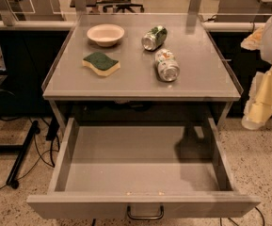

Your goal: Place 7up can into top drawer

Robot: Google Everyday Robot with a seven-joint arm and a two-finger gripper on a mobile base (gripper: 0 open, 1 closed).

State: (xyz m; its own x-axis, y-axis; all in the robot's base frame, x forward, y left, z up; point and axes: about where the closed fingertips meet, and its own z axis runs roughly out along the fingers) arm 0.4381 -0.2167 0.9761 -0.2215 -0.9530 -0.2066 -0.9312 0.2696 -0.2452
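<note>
On the table's [69, 86] front-right part the 7up can [167, 65] lies on its side. Its long axis runs from the table's back toward its front, with one shiny end facing the front edge.

Off the table's right side, clear of it, hangs the gripper [257, 111], pale yellow and white. From there the can lies inward over the table top, toward the table's middle and well apart. Any reach has to cross the table's right edge first. With the axis running front to back, I'd judge a grasp across the can's round sides would suit best.

The gripper is spread wide open. It touches neither the can nor the table.

Toward the table's back, just behind the 7up can, lies a darker green can [154, 37]. It too is on its side and near enough to be taken by mistake.

Below the table's front edge the top drawer [79, 206] stands pulled out wide, so the can's way there is forward and down.
</note>
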